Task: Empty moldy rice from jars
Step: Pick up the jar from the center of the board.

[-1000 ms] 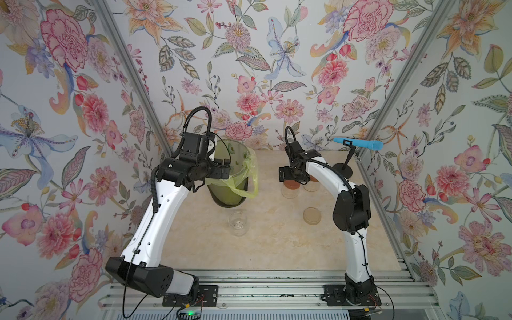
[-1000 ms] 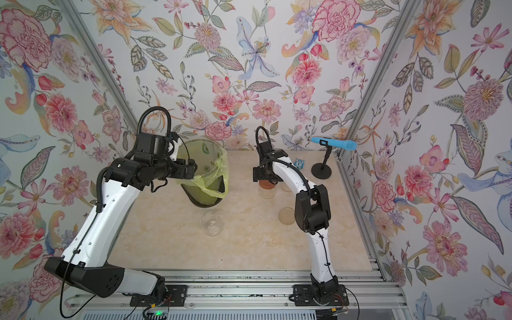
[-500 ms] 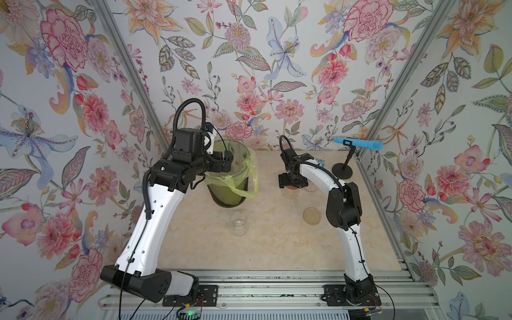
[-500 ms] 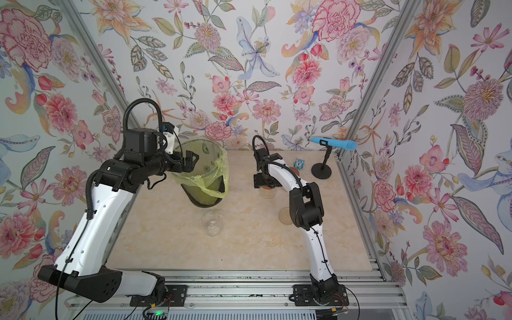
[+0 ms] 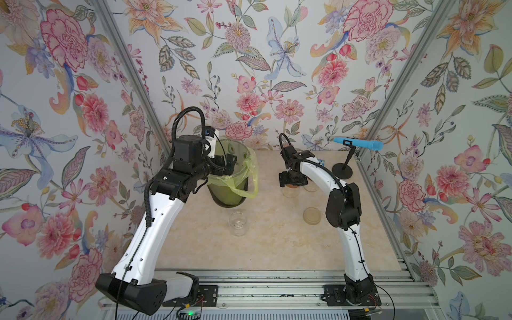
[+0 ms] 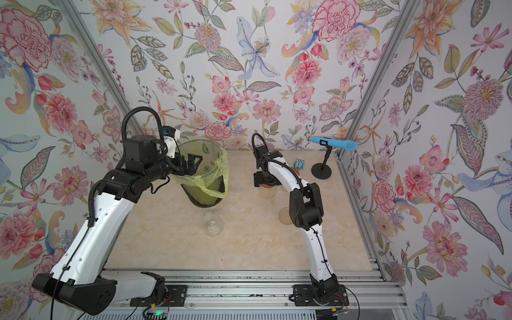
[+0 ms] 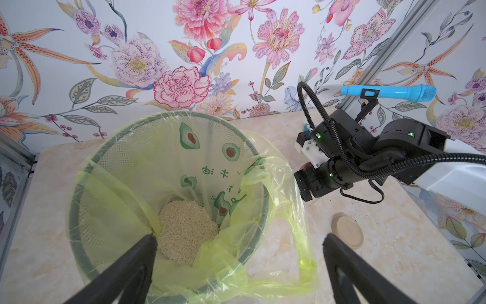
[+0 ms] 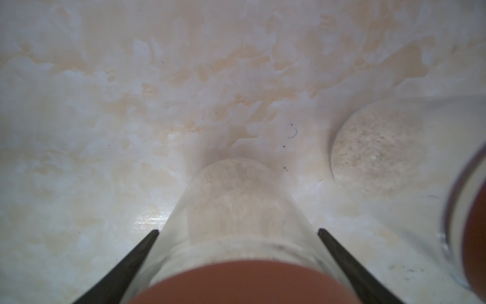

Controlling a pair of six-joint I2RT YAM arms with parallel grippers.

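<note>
A clear jar [image 8: 236, 210] of moldy rice [image 8: 236, 181] with a reddish-brown lid [image 8: 236, 284] stands on the table, also seen in both top views [image 5: 290, 191] [image 6: 267, 191]. My right gripper [image 5: 292, 182] [image 8: 238, 231] is shut on it from above, one finger against each side just below the lid. A second lidded jar [image 8: 378, 150] of rice stands right beside it. An empty open jar [image 5: 237, 223] [image 6: 212, 223] stands mid-table. My left gripper [image 5: 227, 163] [image 7: 236, 237] hangs open and empty over the bin.
The green mesh bin [image 5: 224, 198] [image 7: 123, 155] with its yellow-green liner holds a pile of rice [image 7: 184, 229]. A beige lid [image 5: 312, 216] [image 7: 347, 231] lies loose by the right arm. A blue microphone on a stand [image 5: 360, 144] and a small blue toy [image 6: 298, 164] are at the back right.
My right gripper has come down over the reddish-brown-lidded jar and its jaws have narrowed round it. The left arm has shifted slightly above the bin.
</note>
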